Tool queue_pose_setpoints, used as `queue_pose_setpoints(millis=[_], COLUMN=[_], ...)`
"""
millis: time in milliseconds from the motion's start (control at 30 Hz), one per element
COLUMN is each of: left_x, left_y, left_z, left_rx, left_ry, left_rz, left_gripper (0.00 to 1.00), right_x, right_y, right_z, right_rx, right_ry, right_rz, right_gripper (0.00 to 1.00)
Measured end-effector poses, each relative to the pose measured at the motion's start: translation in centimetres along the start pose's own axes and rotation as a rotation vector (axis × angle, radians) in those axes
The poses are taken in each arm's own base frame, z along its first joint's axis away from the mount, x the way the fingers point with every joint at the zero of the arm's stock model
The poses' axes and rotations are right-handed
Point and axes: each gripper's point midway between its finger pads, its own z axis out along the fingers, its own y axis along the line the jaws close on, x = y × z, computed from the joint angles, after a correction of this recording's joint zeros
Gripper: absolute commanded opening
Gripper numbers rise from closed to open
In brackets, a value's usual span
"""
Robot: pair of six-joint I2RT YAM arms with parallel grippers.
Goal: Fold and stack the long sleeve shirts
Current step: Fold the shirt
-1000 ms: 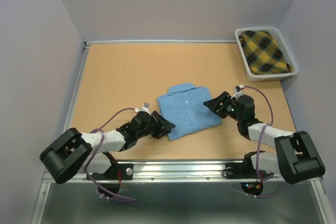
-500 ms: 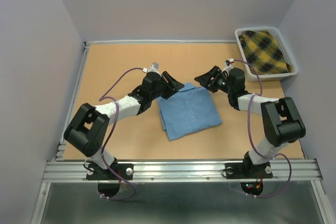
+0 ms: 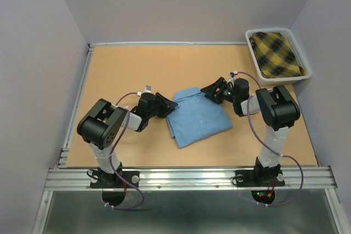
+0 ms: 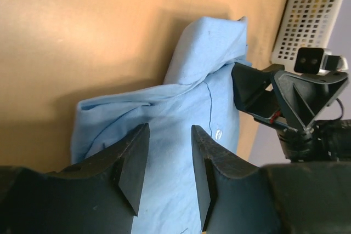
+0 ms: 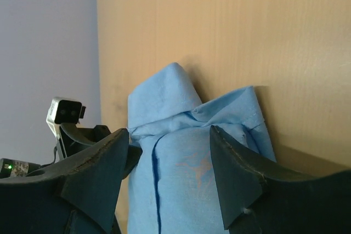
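A plain light blue long sleeve shirt (image 3: pixel 198 118) lies folded in the middle of the table, collar end toward the far side. My left gripper (image 3: pixel 169 104) is open and empty, low at the shirt's far left corner. The left wrist view shows the shirt (image 4: pixel 181 108) past the open left gripper (image 4: pixel 170 163). My right gripper (image 3: pixel 208 91) is open and empty at the shirt's far right corner. In the right wrist view the right gripper (image 5: pixel 170 179) stands wide open over the shirt (image 5: pixel 192 163). A yellow plaid shirt (image 3: pixel 277 53) lies in a basket.
The white basket (image 3: pixel 253 57) sits at the table's far right corner and shows in the left wrist view (image 4: pixel 315 9). The two grippers face each other closely across the shirt's collar end. Grey walls close in the table on three sides.
Over the last second both grippers went from the shirt's near corners to its far edge. They have since dropped lower and come a little nearer, beside the collar end. The shirt lies still.
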Motion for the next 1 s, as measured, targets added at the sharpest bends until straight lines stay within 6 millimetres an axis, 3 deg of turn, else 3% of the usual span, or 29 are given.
queue_pose_setpoints(millis=[233,333,467,600,733,800,867,1000], left_x=[-0.5,-0.8,-2.6,-6.6,-9.1,-8.6,-6.8,-0.8], left_y=[0.4,0.5,0.2,-2.5,-5.1,-5.7,-6.6,-8.8], left_z=[-0.6,-0.8,-0.2,0.9,1.0,0.1,-1.5,-5.9], left_rx=[0.046,0.037,-0.005,0.001,0.016,0.015,0.024,0.100], left_ry=[-0.022,-0.024,-0.031,-0.067,-0.091,-0.082,-0.065,-0.025], left_rz=[-0.013,0.008,0.080,0.183,0.295,0.323,0.348,0.364], left_gripper=[0.49,0.49,0.51,0.60,0.70,0.74,0.76,0.73], right_x=[-1.3,-2.1,-3.3,-1.8,1.4,2.9,3.9,4.2], right_y=[0.2,1.8,5.9,7.6,6.2,5.6,5.3,5.3], right_z=[-0.7,-1.8,-4.3,-6.8,-8.9,-10.0,-11.0,-12.6], right_rx=[-0.011,-0.021,-0.090,-0.131,-0.097,-0.084,-0.074,-0.029], right_ry=[-0.030,-0.051,-0.101,-0.099,-0.054,-0.035,-0.026,-0.050], right_rz=[-0.017,-0.043,-0.093,-0.107,-0.074,-0.061,-0.062,-0.124], right_gripper=[0.67,0.67,0.67,0.67,0.67,0.67,0.67,0.67])
